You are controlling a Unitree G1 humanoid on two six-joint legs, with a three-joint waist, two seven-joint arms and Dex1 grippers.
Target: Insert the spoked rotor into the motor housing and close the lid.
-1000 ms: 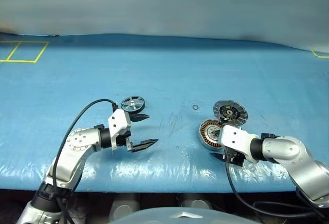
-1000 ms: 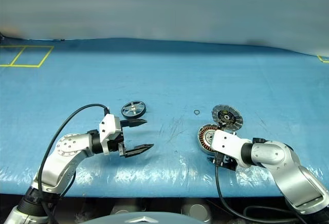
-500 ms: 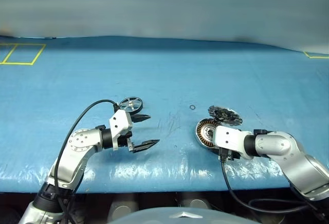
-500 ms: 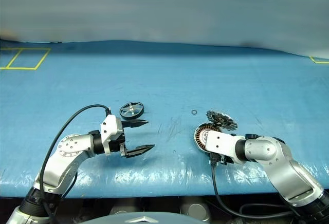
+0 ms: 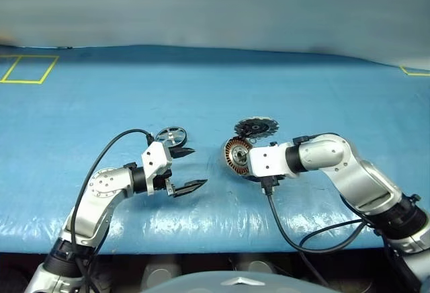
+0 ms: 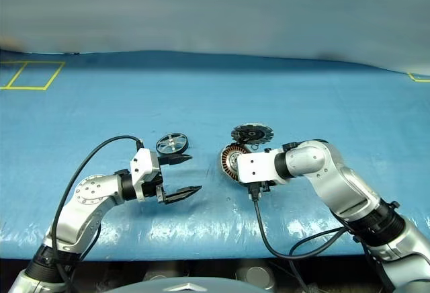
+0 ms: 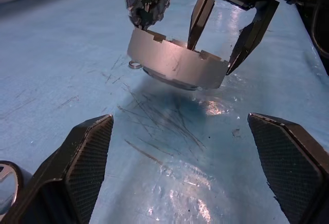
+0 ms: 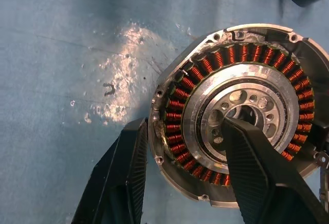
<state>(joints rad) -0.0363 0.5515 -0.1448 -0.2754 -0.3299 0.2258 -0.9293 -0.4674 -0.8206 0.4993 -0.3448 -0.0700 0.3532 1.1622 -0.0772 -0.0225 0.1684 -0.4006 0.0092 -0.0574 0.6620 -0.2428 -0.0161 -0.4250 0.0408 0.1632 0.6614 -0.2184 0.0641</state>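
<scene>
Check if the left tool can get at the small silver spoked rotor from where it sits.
Probably yes: the left tool is open, the small silver spoked rotor lies just beyond its far finger, with bare blue table around it.

The left arm is bent at the elbow and held low, with its hand (image 5: 183, 170) pointed toward the middle and its two black fingers (image 7: 85, 147) spread wide apart around nothing. The right arm is swung inward across the front, wrist turned so that its hand (image 8: 180, 175) is angled downward. Its fingers (image 8: 252, 167) are clamped across the wall of the squat, silver-rimmed, copper-wound motor housing (image 5: 236, 156), one outside the rim and one inside the hub, and the housing is held tilted on edge.
</scene>
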